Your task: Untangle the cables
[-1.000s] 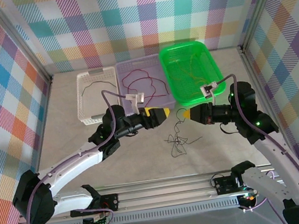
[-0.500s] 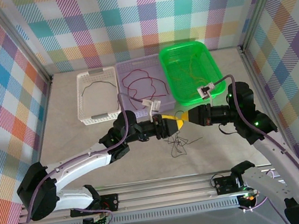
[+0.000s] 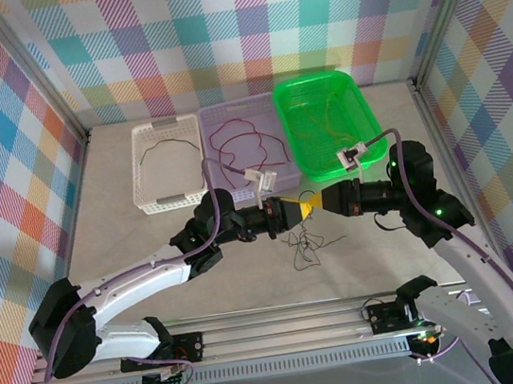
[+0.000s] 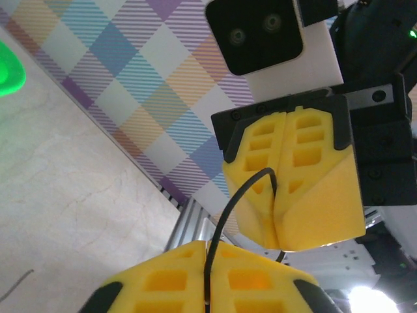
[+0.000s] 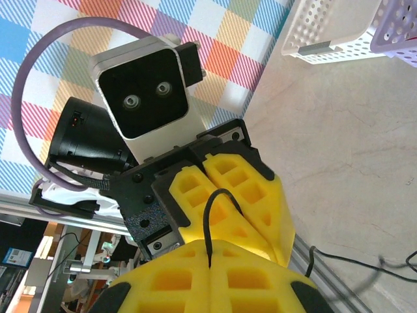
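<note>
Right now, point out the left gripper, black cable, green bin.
left gripper [image 3: 299,210], top view, between fingertips
black cable [image 5: 206,238], right wrist view, upright stretch
green bin [image 3: 312,77], top view, far rim

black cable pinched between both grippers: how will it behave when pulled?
Probably floppy: the black cable bows loosely between the shut left gripper and right gripper. Hair-thin, so likely very light and apt to slip out. The tangle on the table may drag along.
</note>
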